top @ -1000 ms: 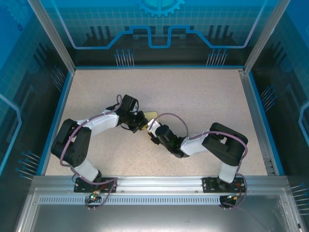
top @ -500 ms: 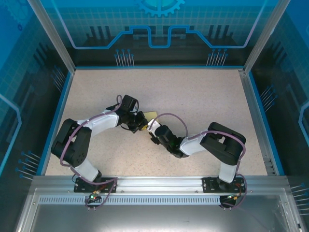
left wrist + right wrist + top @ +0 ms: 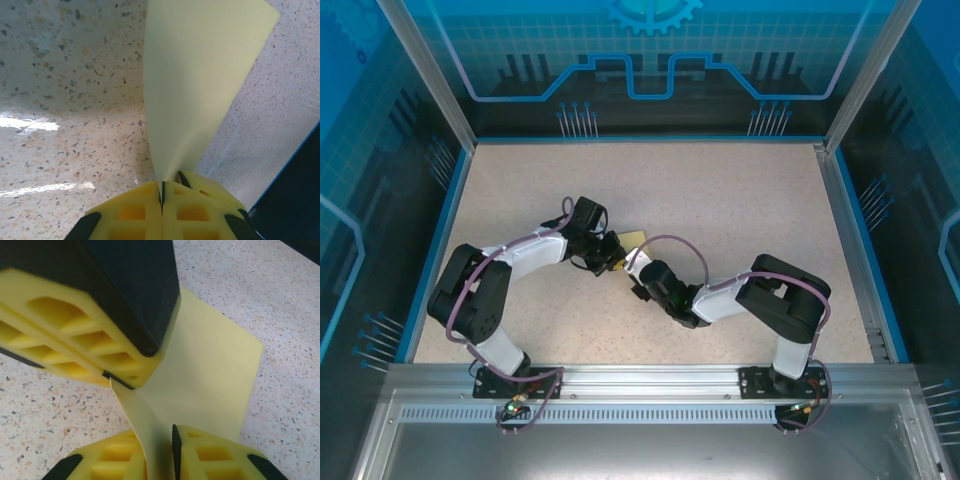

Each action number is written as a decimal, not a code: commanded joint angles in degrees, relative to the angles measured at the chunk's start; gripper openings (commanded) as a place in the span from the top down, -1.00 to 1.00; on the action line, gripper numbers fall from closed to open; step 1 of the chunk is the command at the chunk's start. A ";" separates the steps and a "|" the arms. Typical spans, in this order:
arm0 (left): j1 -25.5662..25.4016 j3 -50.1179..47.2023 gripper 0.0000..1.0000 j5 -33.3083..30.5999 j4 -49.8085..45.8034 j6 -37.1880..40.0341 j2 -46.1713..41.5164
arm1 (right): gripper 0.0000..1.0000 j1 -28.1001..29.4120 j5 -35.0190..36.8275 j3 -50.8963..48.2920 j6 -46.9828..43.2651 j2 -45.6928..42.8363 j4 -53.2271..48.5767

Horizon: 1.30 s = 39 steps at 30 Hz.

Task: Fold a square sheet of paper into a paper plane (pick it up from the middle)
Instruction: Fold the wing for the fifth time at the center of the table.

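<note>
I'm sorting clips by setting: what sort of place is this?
Probably an enclosed robot test cell in a lab: a speckled table fenced by aluminium frame posts and translucent blue panels printed with a gear graphic.

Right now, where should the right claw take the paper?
At the narrow strip beside where the left claw pinches it, coming from opposite that claw. The paper is clamped there and runs edge-on between the fingers of the right claw, so they can straddle it; farther out it fans wide and free.
</note>
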 commanded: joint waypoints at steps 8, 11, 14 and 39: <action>3.70 0.83 -0.05 -3.25 -3.53 0.88 -5.01 | 0.80 -3.51 -9.52 -3.17 9.29 -3.05 0.53; 6.38 -0.97 -0.14 -3.76 -3.07 1.14 -7.13 | 0.83 -6.34 -15.58 -5.04 14.18 -3.48 2.14; 7.70 -2.95 -0.20 -3.71 -1.14 1.21 -8.90 | 0.85 -8.71 -20.74 -5.61 17.53 -3.91 2.81; 2.15 -4.90 0.26 6.85 21.56 4.52 -0.08 | 0.71 -21.94 -43.04 -6.71 36.50 0.58 6.15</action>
